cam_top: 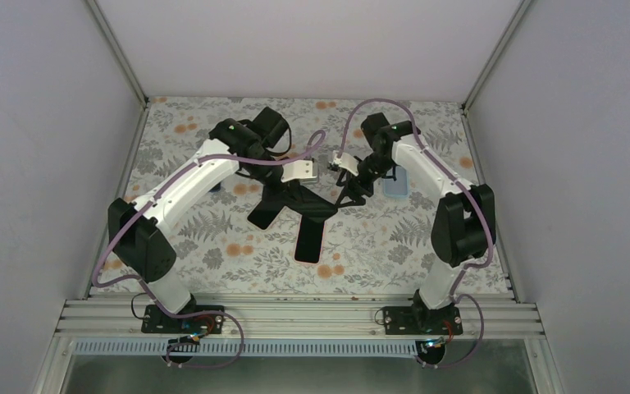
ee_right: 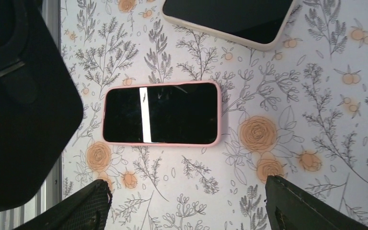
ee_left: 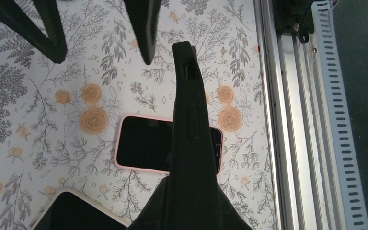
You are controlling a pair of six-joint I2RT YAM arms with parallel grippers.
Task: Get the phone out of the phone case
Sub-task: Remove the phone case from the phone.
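Phones are seen lying screen-up on the white, flower-printed surface [ee_right: 316, 96]: a dark-screened, pink-cased phone [ee_right: 162, 113] and a dark-screened, cream-cased phone [ee_right: 225, 14], both rounded rectangles. The pink-cased phone is placed close to the near edge, about midway along it, with its long side square to the aluminium rail [ee_left: 287, 120] that runs along that edge. The cream-cased phone is set farther from the near edge and more toward the left edge, apart from the pink one.

A matte black phone case [ee_left: 189, 110] is clamped in the left pincer [ee_left: 191, 201], whose jaws are drawn narrow onto one end of it. The case is held raised above the surface and is seen edge-on from the left wrist, with its side button slots showing. In that view it crosses in front of the end of the pink-cased phone nearest the rail. Whether a phone is seated inside the black case cannot be told.

The right pincer [ee_right: 187, 182] is spread wide and nothing is held in it. It is positioned over the surface just beside the black case, with the pink-cased phone seen beyond its fingertips. Its two black fingers [ee_left: 143, 28] are also visible from the left wrist, apart from the case.
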